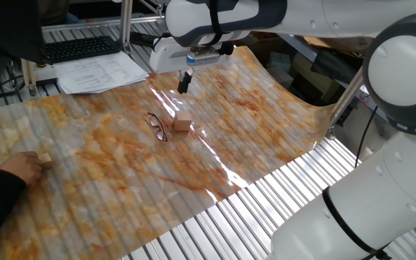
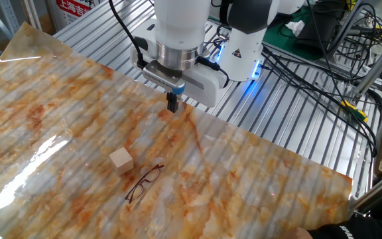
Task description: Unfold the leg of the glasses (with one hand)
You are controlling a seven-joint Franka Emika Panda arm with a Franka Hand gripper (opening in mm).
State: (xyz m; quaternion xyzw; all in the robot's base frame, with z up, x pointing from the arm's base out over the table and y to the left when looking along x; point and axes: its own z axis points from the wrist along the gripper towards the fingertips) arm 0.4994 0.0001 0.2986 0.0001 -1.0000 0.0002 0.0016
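Note:
The glasses lie flat on the marbled orange mat, thin dark frame with clear lenses; in one fixed view the glasses sit just left of a small tan cube. One leg lies folded along the frame's far end. My gripper hangs above the mat's far edge, well away from the glasses, fingers pressed together and holding nothing. From the other side, the gripper is up and to the right of the glasses.
A tan wooden cube stands close beside the glasses. A person's hand in a dark sleeve rests at the mat's left end by another small cube. Papers and a keyboard lie behind the mat.

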